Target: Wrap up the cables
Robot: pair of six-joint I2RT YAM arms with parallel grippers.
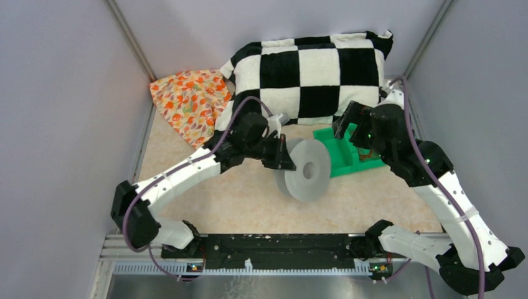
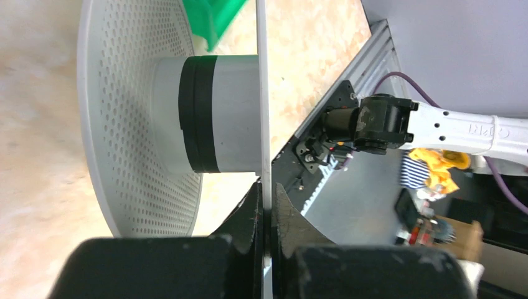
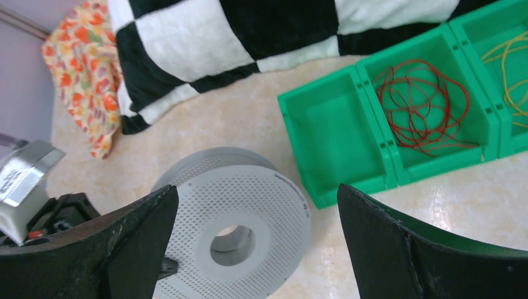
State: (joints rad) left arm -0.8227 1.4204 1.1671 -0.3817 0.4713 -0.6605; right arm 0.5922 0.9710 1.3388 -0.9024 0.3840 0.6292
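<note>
Spool [image 1: 306,169] pinched by L gripper [image 2: 266,215], R gripper [image 3: 255,249] open over cables [image 3: 423,106] in bin [image 3: 330,140], you've wrapped none yet

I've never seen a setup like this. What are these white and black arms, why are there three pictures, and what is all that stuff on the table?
These are two robot arms fixed at the near edge of a table, each ending in a two-finger gripper. One picture is taken from above; the other two come from small cameras on each wrist.

The left gripper pinches the rim of one disc of a grey spool, holding it on edge. The right gripper is open and empty, hovering above the spool and a green tray.

The tray has compartments: one empty, the next holding a tangle of thin red cables, and another with yellow cables. Behind lie a black-and-white checked cushion and an orange flowered cloth.
</note>
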